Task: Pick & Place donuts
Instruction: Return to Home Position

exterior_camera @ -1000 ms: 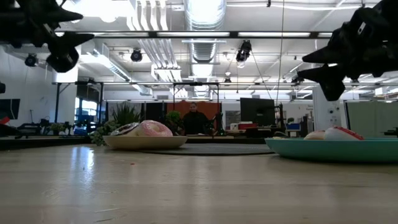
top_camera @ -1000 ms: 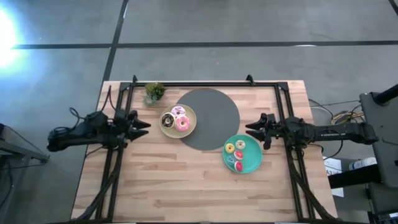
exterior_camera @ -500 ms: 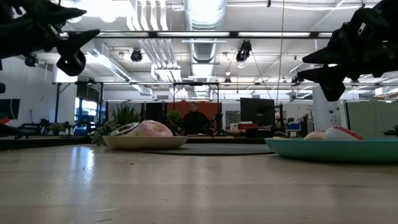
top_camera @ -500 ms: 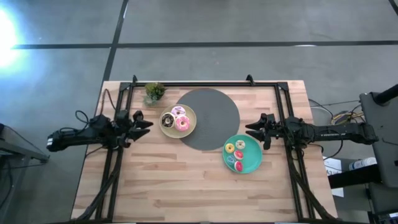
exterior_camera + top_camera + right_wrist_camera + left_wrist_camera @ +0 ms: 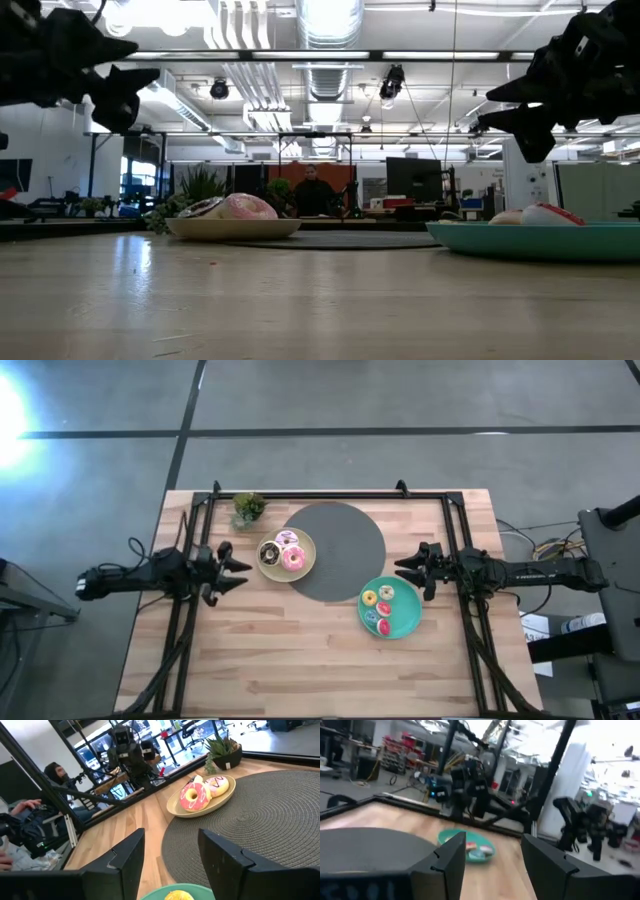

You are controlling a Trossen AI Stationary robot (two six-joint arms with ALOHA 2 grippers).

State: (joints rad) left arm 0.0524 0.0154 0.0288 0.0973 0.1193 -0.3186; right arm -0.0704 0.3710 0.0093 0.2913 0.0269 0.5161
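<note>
Both arms hover over the table [image 5: 300, 660] near its side edges, donuts [image 5: 292, 558] plated.
Left gripper [image 5: 240, 570] and right gripper [image 5: 400, 569] partly open, empty; cream plate [image 5: 300, 577] seems to overlap the grey disc [image 5: 345, 545].

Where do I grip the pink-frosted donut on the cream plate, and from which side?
Probably from straight above: the pink-frosted ring donut lies flat. One finger in its hole, one outside the rim facing the round dark grey mat, clear of neighbouring donuts.

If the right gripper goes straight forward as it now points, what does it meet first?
Likely the cream plate holding donuts, beyond the grey mat. The right gripper hangs well above the table, so it might pass over them.
</note>
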